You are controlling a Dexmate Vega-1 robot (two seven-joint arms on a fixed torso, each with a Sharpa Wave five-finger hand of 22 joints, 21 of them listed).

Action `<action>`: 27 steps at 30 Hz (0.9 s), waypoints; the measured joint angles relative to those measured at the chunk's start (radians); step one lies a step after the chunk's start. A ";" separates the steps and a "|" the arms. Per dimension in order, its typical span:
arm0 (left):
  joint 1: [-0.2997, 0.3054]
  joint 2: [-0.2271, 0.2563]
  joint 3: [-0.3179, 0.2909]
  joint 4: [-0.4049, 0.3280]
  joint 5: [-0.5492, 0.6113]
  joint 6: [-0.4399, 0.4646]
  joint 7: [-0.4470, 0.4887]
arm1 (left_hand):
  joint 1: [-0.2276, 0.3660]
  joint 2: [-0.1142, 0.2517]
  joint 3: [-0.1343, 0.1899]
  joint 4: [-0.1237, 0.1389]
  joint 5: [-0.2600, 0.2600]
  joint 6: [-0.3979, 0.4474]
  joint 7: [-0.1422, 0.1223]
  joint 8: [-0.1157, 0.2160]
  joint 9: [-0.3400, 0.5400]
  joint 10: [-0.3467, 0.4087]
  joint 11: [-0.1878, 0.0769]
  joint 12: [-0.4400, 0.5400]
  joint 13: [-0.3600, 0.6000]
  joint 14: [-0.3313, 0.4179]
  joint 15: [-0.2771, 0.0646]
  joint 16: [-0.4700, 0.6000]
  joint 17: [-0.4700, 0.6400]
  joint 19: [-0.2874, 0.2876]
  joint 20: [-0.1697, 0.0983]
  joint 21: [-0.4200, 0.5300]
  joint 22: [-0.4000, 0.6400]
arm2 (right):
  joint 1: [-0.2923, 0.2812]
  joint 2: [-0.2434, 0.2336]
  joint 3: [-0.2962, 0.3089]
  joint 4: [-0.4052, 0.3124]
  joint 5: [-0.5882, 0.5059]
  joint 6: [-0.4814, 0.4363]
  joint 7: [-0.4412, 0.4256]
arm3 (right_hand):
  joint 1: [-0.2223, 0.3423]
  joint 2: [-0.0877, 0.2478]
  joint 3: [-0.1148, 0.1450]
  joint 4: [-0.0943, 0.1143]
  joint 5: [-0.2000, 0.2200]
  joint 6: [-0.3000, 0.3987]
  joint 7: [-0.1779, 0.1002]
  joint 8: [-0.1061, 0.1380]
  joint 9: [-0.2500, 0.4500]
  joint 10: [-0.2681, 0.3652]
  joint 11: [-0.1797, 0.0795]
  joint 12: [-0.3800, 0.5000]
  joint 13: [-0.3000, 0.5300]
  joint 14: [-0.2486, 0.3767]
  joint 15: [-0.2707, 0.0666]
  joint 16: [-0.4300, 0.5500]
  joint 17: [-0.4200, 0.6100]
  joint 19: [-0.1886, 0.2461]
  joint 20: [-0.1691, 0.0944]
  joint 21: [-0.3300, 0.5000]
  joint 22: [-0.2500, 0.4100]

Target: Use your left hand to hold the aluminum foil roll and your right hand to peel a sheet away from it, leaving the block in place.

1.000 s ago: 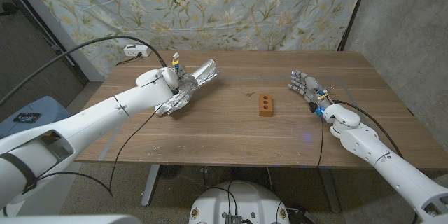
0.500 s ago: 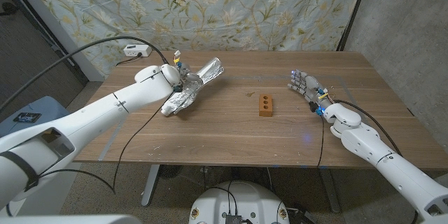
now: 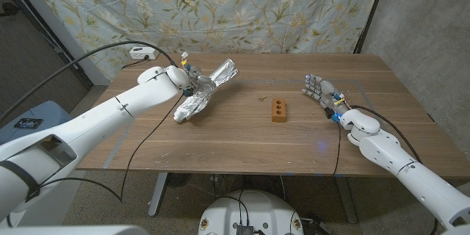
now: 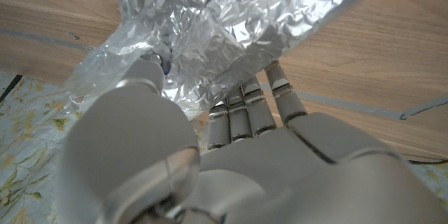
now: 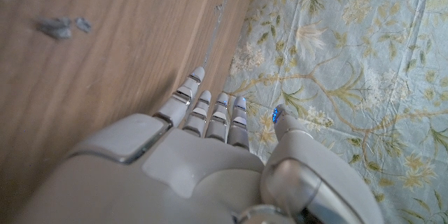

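The aluminum foil roll (image 3: 202,94), crumpled and silvery, lies slantwise at the table's back left. My left hand (image 3: 188,81) grips it near its middle; in the left wrist view the fingers (image 4: 245,101) reach under the foil (image 4: 210,28) and the thumb (image 4: 143,77) presses on its wrinkled sheet. The brown block (image 3: 278,109), with three holes in its top, stands at the table's middle, apart from both hands. My right hand (image 3: 321,89) waits at the right, holding nothing, its fingers (image 5: 210,105) stretched out over the wood.
A white power strip (image 3: 139,53) with a black cable sits at the table's (image 3: 235,143) back left corner. Small grey scraps (image 5: 63,24) lie on the wood ahead of my right hand. A flowered cloth (image 3: 242,7) hangs behind the table.
My left hand has carried the foil roll a little to the right and farther back, its far end rising. The right hand and the block have stayed put.
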 measured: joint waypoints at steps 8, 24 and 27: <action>0.036 -0.006 -0.049 0.010 -0.078 -0.057 0.027 | -0.001 0.001 0.000 0.000 0.002 0.004 0.004 0.000 0.009 0.000 0.000 0.000 0.023 -0.017 0.016 -0.019 -0.009 0.000 0.000 0.008 -0.002 | -0.015 -0.019 0.005 -0.031 0.003 -0.017 -0.006 | 0.000 0.000 0.000 0.000 0.000 -0.011 0.000 0.000 0.000 -0.004 0.004 0.000 0.000 -0.004 0.004 0.000 0.000 0.001 0.001 0.000 0.000; 0.108 -0.021 -0.141 0.049 -0.202 -0.170 0.069 | -0.011 -0.009 0.000 0.000 0.017 0.004 0.004 0.016 0.028 0.000 0.000 0.012 0.111 -0.020 0.020 -0.043 -0.023 0.005 0.005 0.015 -0.002 | -0.036 -0.051 0.013 -0.083 0.008 -0.053 -0.020 | 0.000 0.000 0.000 0.000 0.000 -0.011 0.000 0.000 0.000 -0.004 0.004 0.000 0.000 0.002 0.009 0.000 0.000 0.007 0.007 0.000 0.000; 0.119 -0.024 -0.157 0.060 -0.226 -0.193 0.076 | -0.016 -0.014 0.000 0.000 0.017 0.004 0.004 0.017 0.030 0.000 0.000 0.016 0.118 -0.020 0.020 -0.047 -0.028 0.008 0.003 0.015 -0.002 | -0.038 -0.056 0.014 -0.091 0.009 -0.060 -0.022 | 0.000 0.000 0.000 0.000 0.000 -0.011 0.000 0.000 0.000 -0.004 0.004 0.000 0.000 -0.003 0.014 0.000 0.000 0.007 0.007 0.000 0.000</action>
